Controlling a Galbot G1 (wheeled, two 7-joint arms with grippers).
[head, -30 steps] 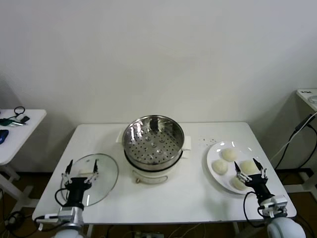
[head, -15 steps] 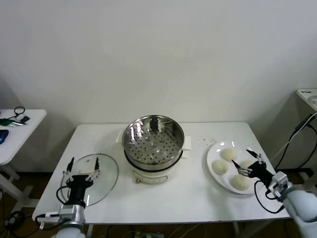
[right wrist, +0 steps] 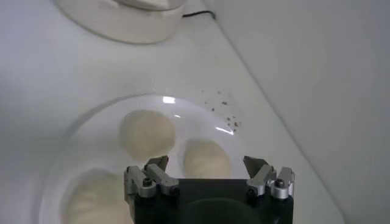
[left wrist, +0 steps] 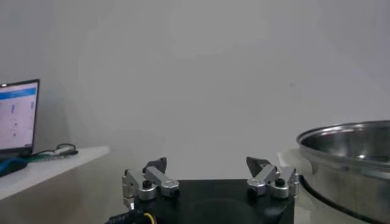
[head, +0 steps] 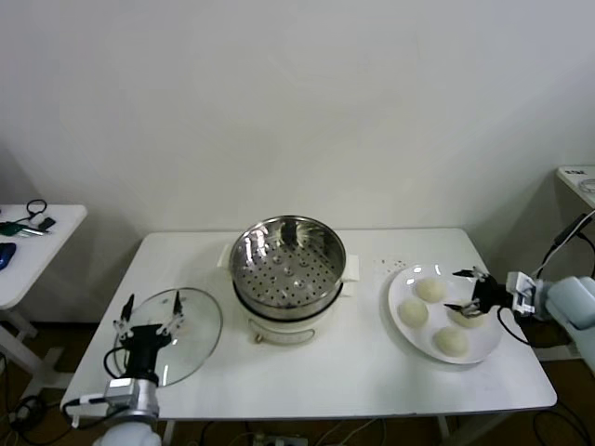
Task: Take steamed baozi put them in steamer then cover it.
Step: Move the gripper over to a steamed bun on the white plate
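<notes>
The steamer (head: 286, 265), a shiny perforated basket on a cream pot base, stands mid-table; its rim (left wrist: 347, 152) shows in the left wrist view. The cover (head: 191, 330), a glass lid, lies flat to its left. My left gripper (head: 149, 311) stands open over the lid's near side, holding nothing (left wrist: 207, 163). Several baozi lie on a white plate (head: 402, 290) at the right: one at the back (head: 429, 289), one on the left (head: 412, 311), one in front (head: 451, 341). My right gripper (head: 453, 290) reaches in from the right, open, some way above the baozi (right wrist: 206, 155), with none between its fingers.
Dark specks (head: 390, 263) dot the table behind the plate. A side table (head: 33, 228) with small items stands at the far left, and a lit screen (left wrist: 17, 115) shows there. Another table corner (head: 578, 177) and cables are at the far right.
My right arm has swung from the table's front edge round to the plate's right side; its gripper now points left over the baozi. The left gripper has hardly moved.
</notes>
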